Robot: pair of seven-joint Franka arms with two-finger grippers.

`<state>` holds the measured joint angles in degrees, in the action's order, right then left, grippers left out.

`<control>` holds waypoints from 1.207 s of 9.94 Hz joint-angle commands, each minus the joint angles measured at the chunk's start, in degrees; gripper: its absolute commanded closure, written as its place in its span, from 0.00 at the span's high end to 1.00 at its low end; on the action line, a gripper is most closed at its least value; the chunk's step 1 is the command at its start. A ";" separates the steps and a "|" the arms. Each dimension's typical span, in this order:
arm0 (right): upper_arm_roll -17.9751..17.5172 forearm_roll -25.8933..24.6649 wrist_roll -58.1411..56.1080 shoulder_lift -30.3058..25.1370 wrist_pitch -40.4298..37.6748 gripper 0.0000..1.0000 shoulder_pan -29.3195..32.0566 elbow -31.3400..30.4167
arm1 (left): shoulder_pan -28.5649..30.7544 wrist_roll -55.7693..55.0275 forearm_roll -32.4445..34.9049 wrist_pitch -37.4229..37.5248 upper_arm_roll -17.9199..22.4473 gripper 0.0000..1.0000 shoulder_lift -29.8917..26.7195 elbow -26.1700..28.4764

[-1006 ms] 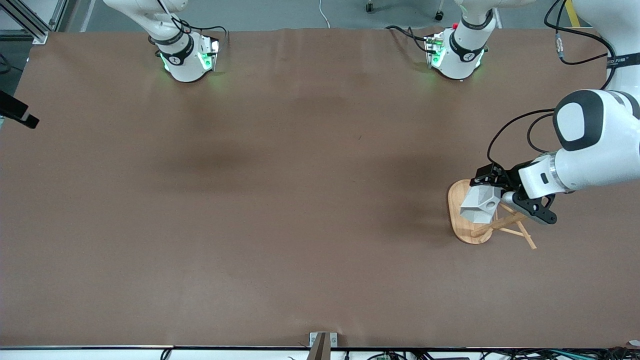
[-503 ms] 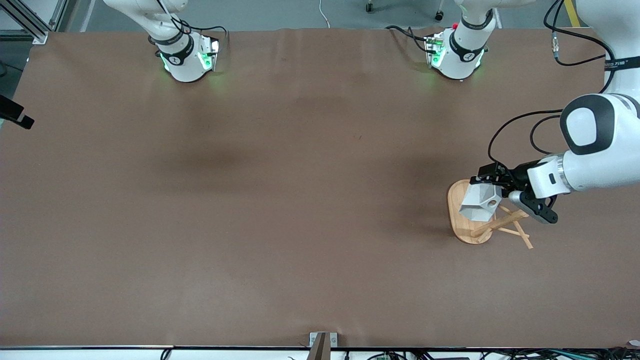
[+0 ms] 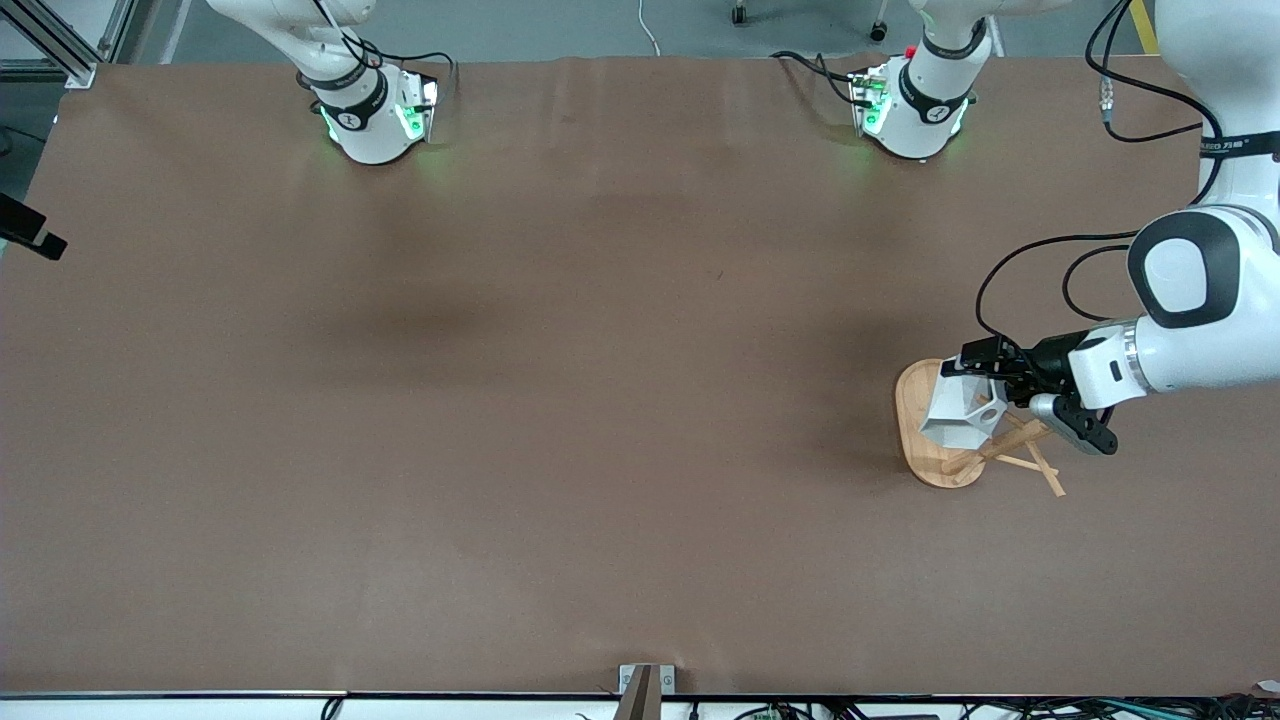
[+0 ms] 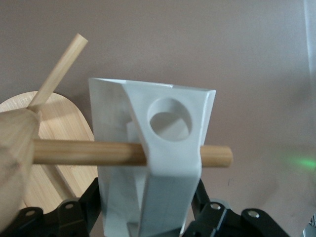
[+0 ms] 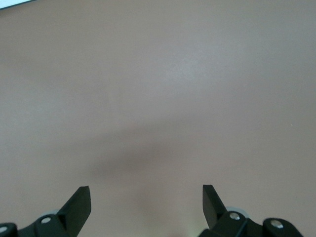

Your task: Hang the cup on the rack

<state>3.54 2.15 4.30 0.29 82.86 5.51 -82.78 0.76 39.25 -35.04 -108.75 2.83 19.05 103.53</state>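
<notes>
The white faceted cup [image 3: 955, 412] hangs tilted over the bamboo rack [image 3: 918, 440], which stands toward the left arm's end of the table. My left gripper [image 3: 978, 388] is shut on the cup's body and holds it beside the rack's post. In the left wrist view the cup [image 4: 123, 197] sits between the black fingers [image 4: 81, 207]. A peg [image 4: 89, 152] crosses in front of the cup and passes under its holed handle [image 4: 170, 131]; the tip sticks out past it. My right gripper [image 5: 146, 197] is open and empty over bare table.
Both arm bases [image 3: 370, 120] [image 3: 915, 115] stand along the table edge farthest from the front camera. Other thin pegs [image 3: 1040, 468] stick out of the rack toward the front camera. A black part [image 3: 25, 228] juts in at the right arm's end.
My left gripper has drawn back slightly toward the left arm's end of the table with the cup, which has settled a little lower against the rack. The right arm has moved slightly toward its own end of the table.
</notes>
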 commanded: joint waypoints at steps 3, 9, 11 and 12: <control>-0.29 -0.83 -2.02 0.50 -0.33 1.00 0.73 1.04 | 0.03 3.45 -2.74 3.27 3.66 0.04 2.75 -0.79; -0.29 -0.75 -2.11 0.50 -0.42 1.00 0.82 0.95 | -0.41 -3.13 -2.85 4.51 4.20 1.00 2.13 -3.41; 0.33 -0.75 -2.19 0.50 -0.42 1.00 0.73 0.87 | -0.06 -3.13 -2.58 9.32 4.55 1.00 0.56 -2.99; 0.50 -0.66 -2.11 0.50 -0.42 1.00 0.73 0.78 | -0.24 -3.22 -0.31 11.35 6.03 1.00 -0.23 -2.90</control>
<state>4.17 2.15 2.94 0.41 82.85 5.59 -82.78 0.71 35.93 -37.28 -99.45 7.23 19.15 99.62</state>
